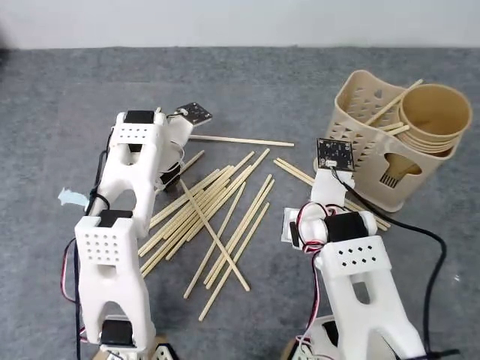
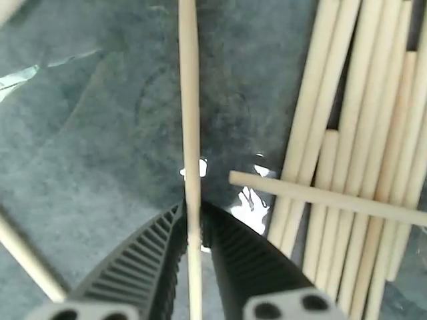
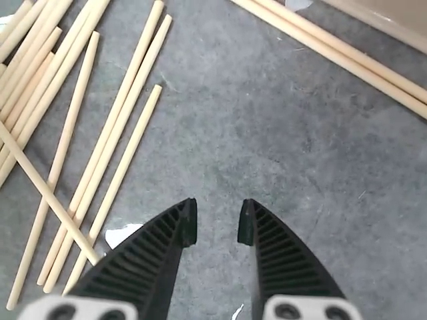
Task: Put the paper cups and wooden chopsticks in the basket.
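My left gripper (image 2: 193,207) is shut on a single wooden chopstick (image 2: 190,127) that runs lengthwise between its fingers, low over the grey mat. Beside it lie several more chopsticks (image 2: 347,153). In the high view the loose pile of chopsticks (image 1: 217,210) is spread between the two arms. The beige basket (image 1: 367,150) stands at the right with stacked paper cups (image 1: 435,112) and a few chopsticks (image 1: 394,101) in it. My right gripper (image 3: 217,217) is open over bare mat, with nothing between its fingers; chopsticks (image 3: 100,147) lie to one side.
One chopstick (image 1: 240,140) lies apart behind the pile, and a pair (image 1: 300,172) rests by the foot of the basket. A pale scrap (image 1: 71,197) sits at the left, and a white label (image 1: 289,225) is by the right arm. The mat's far side is open.
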